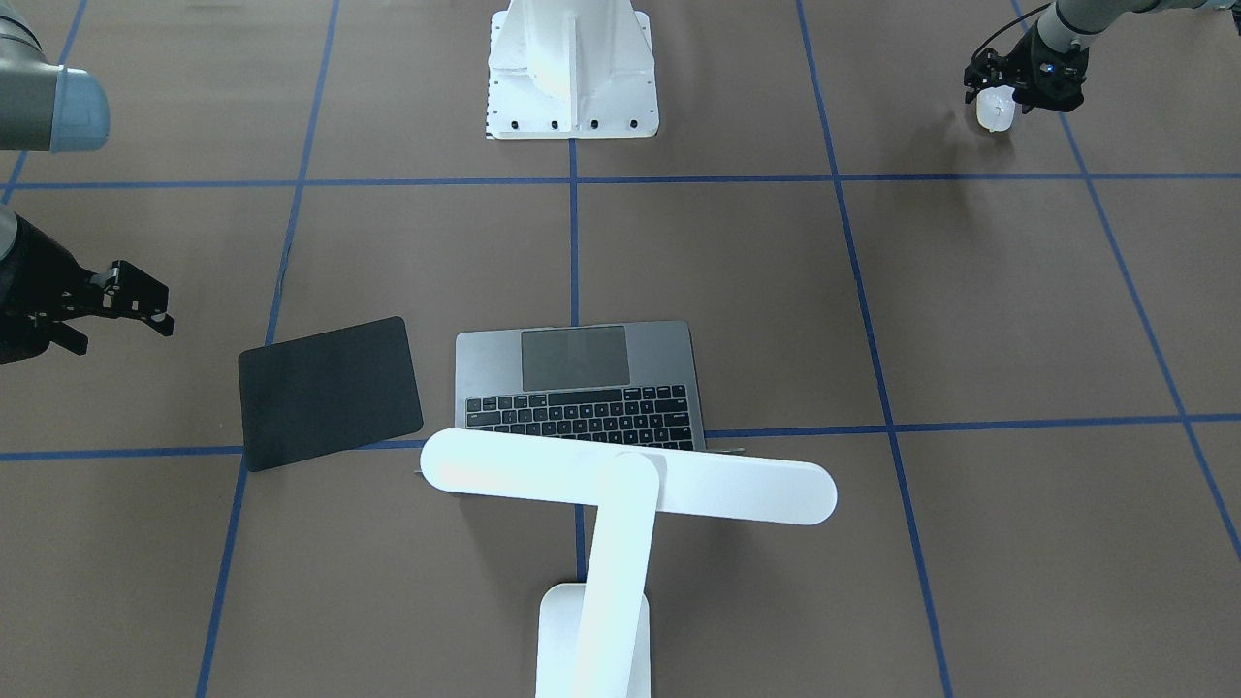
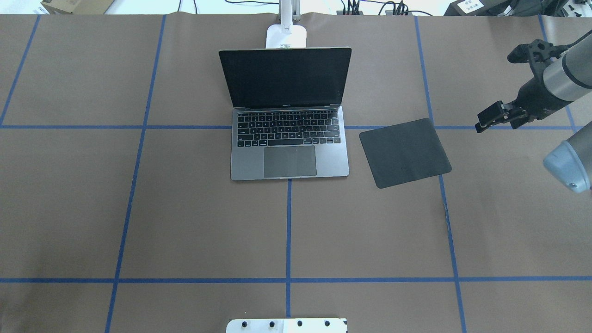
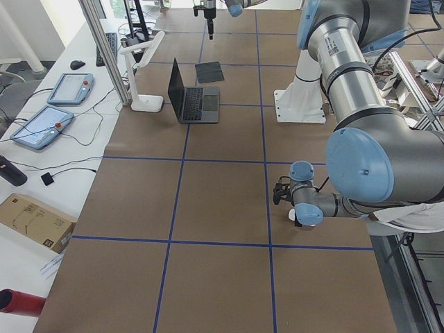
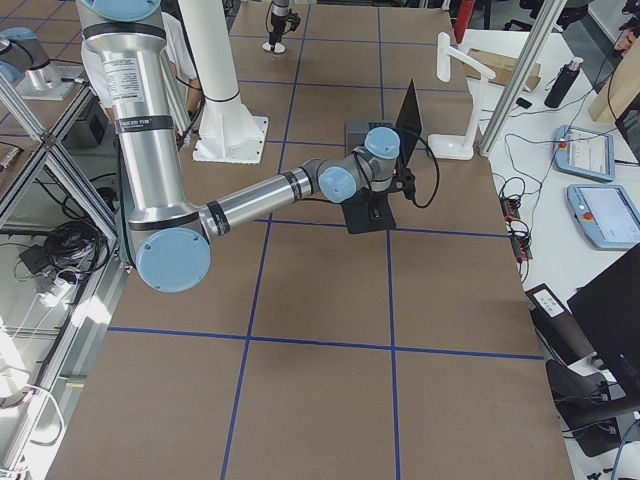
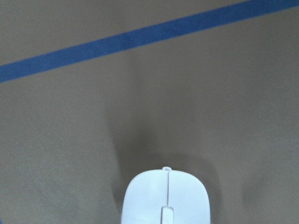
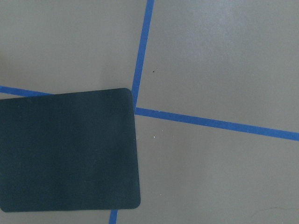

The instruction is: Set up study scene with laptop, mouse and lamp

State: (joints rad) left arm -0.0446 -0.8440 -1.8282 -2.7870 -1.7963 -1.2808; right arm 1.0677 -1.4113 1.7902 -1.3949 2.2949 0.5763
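Mouse (image 1: 996, 109) is far out on the robot's left, on the base side of the tabletop (image 2: 185, 222), well apart from the laptop (image 2: 289, 152). Laptop is open mid-table, lamp (image 1: 630, 480) behind it. Left pincer (image 1: 1003, 92) straddles the mouse; can't tell if it's clamped. Right pincer (image 1: 165, 308) is wide and empty, near the pad (image 2: 404, 152). Step in hand, I reckon: mouse to pad. Grip low across the glossy shell's narrow sides so it doesn't squirt out, lift clear, pass in front of the laptop, set flat mid-pad. Right arm should clear out first.
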